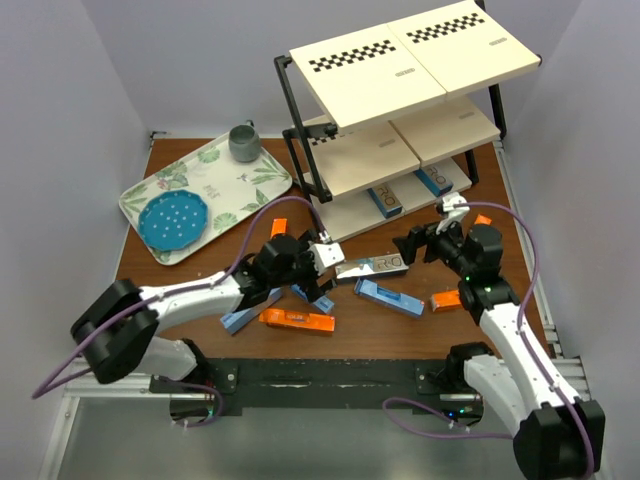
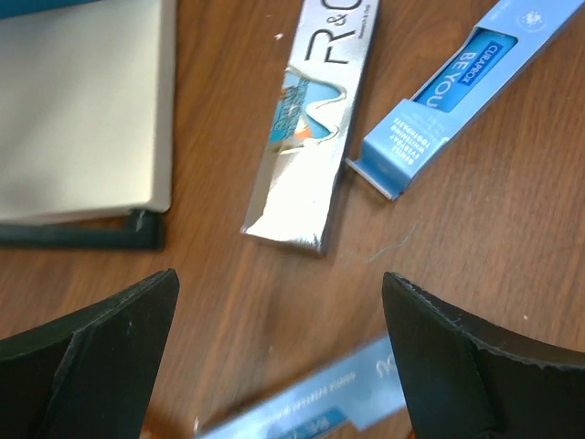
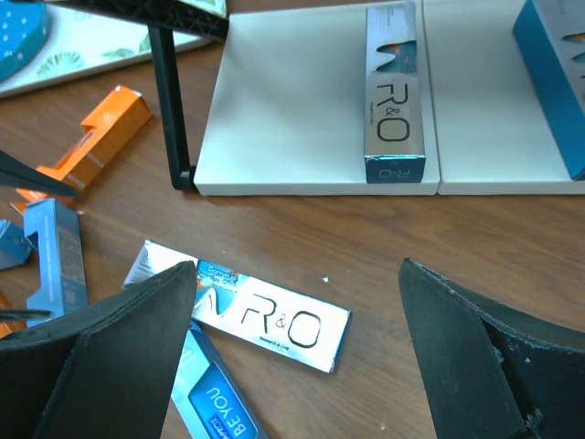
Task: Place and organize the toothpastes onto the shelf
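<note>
The shelf (image 1: 400, 110) stands at the back right, and its bottom board (image 3: 302, 110) carries a silver toothpaste (image 3: 395, 91) and a blue one (image 3: 553, 73). More toothpastes lie loose on the table: a silver carton (image 1: 372, 266), a blue one (image 1: 390, 297), and orange ones (image 1: 297, 320) (image 1: 446, 299). My left gripper (image 2: 279, 279) hangs open over bare wood, just short of the silver carton (image 2: 306, 137), with a blue carton (image 2: 311, 402) under it. Near the shelf's front, my right gripper (image 3: 297, 270) is open above the same silver carton (image 3: 265, 315). Neither gripper holds anything.
A leaf-patterned tray (image 1: 245, 180) with a blue plate (image 1: 173, 220) and a grey cup (image 1: 243, 142) sits at the back left. Another orange carton (image 1: 279, 228) and a pale blue one (image 1: 243, 317) lie by the left arm. The shelf's black leg (image 3: 169, 101) stands at the left of the bottom board.
</note>
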